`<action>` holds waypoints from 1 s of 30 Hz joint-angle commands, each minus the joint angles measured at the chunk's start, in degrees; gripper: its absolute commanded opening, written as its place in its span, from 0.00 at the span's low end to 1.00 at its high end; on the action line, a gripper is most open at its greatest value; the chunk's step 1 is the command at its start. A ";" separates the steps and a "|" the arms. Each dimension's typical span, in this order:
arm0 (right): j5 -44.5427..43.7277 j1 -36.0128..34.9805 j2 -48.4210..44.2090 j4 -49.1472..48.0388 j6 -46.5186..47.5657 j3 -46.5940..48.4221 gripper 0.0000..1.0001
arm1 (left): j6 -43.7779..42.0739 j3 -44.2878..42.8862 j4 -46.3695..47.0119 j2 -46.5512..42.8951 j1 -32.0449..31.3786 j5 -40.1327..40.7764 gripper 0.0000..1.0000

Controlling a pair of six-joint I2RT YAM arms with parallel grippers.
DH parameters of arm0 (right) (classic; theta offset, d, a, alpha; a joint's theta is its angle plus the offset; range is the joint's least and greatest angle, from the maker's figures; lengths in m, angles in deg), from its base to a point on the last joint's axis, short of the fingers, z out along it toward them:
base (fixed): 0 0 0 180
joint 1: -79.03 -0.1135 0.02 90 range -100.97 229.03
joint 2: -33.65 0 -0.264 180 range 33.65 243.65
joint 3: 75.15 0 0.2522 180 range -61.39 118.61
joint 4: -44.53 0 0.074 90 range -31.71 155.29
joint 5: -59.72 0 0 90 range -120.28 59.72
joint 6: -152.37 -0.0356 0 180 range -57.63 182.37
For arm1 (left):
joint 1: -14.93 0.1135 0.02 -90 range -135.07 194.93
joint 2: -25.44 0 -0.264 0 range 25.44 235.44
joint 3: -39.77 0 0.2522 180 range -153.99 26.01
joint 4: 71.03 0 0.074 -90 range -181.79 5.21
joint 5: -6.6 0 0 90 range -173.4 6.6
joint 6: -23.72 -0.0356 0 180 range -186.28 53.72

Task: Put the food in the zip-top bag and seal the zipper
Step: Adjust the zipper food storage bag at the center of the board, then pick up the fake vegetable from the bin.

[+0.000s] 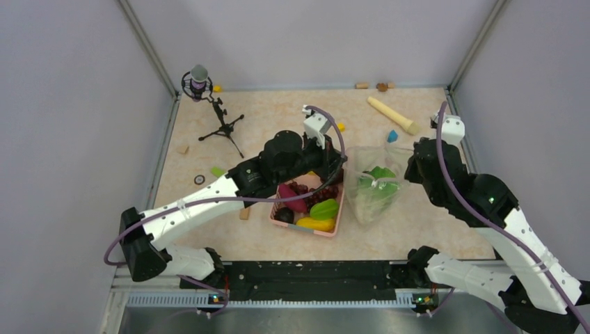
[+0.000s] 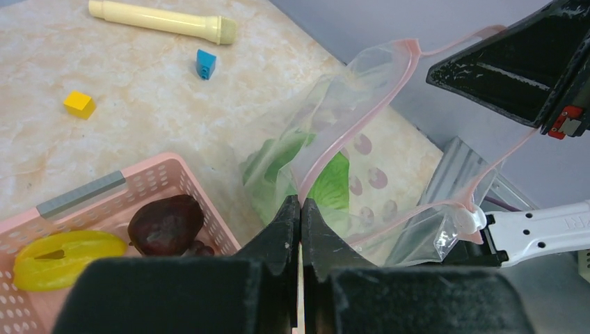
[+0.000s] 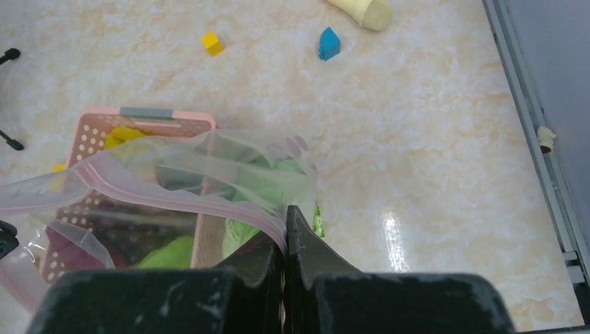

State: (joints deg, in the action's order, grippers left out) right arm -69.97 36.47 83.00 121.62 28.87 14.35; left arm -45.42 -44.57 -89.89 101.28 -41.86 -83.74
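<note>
The clear zip-top bag stands right of the pink basket, mouth up and held wide between both grippers. A green-white lettuce head sits inside it. My left gripper is shut on the pinkish zipper at the bag's left rim. My right gripper is shut on the zipper at the opposite rim. Still in the basket are a magenta sweet potato, a green pod, a yellow fruit and dark purple-brown pieces.
A beige rolling pin lies at the back right, with a blue block and a yellow block near it. A microphone on a tripod stands at the back left. Small blocks lie scattered left of the basket.
</note>
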 commanded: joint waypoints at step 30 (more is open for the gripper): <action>2.46 0.09 -1.84 -15.84 4.32 -14.41 0.00 | 37.20 31.65 4.72 -15.31 5.18 25.31 0.97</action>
State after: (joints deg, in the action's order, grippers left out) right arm -66.45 36.47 81.16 106.67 32.80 -0.14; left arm -17.90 -12.18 -88.03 84.84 -36.42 -62.52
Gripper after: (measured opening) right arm 0.004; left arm 0.972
